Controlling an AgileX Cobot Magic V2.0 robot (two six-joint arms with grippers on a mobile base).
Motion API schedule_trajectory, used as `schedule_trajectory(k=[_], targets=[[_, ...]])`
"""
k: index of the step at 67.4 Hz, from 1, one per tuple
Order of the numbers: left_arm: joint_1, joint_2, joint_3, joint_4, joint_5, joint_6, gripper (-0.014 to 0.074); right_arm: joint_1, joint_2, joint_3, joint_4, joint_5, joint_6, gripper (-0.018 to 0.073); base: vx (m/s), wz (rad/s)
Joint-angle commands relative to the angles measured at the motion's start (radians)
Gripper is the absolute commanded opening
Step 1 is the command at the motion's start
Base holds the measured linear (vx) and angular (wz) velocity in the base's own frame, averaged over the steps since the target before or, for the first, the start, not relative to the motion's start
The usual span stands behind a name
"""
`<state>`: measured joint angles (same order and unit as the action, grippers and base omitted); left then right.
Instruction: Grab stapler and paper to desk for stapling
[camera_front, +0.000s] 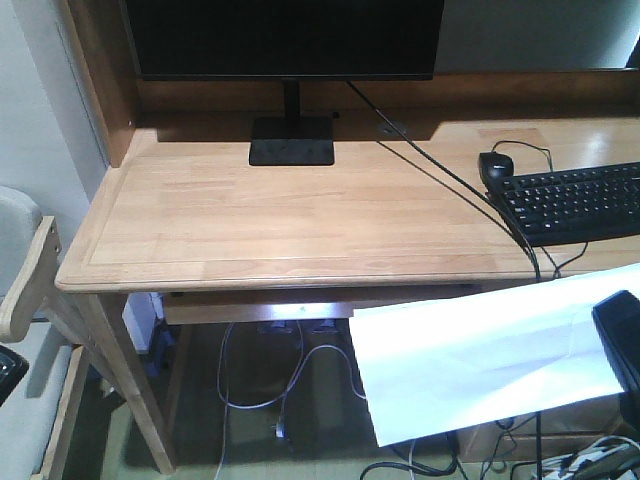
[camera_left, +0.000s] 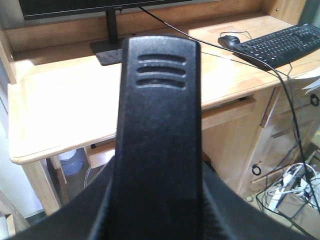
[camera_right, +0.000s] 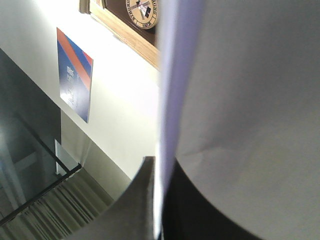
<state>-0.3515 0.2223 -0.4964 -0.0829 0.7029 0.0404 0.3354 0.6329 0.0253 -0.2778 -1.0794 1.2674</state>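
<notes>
Item, paper (camera_front: 480, 350): hung pinched edge-on between the closed jaws of the right gripper (camera_right: 160, 170), in the air before and below the front edge of the desk (camera_front: 250, 220). Item, stapler (camera_left: 160, 125): sat clamped lengthwise in the left gripper (camera_left: 160, 200), off the desk.

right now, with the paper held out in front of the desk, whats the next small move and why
Probably lift the right gripper up and forward so the paper clears the edge of the desk. The sheet hangs in front of that front edge, not on top, and the bare wood left of the keyboard looks roomy enough to lay it down.
</notes>
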Motion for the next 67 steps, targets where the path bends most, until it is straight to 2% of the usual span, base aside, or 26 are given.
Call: schedule_trajectory(k=[1, 67], targets=[[-0.003, 0.010, -0.029, -0.010, -0.111, -0.002, -0.0006, -0.001, 0.003, 0.025, 0.006, -0.069, -0.009, -0.0005, 0.09, 0.04], [-0.003, 0.010, -0.029, -0.010, -0.111, -0.002, -0.0006, -0.001, 0.003, 0.025, 0.006, -0.069, -0.009, -0.0005, 0.08, 0.03]])
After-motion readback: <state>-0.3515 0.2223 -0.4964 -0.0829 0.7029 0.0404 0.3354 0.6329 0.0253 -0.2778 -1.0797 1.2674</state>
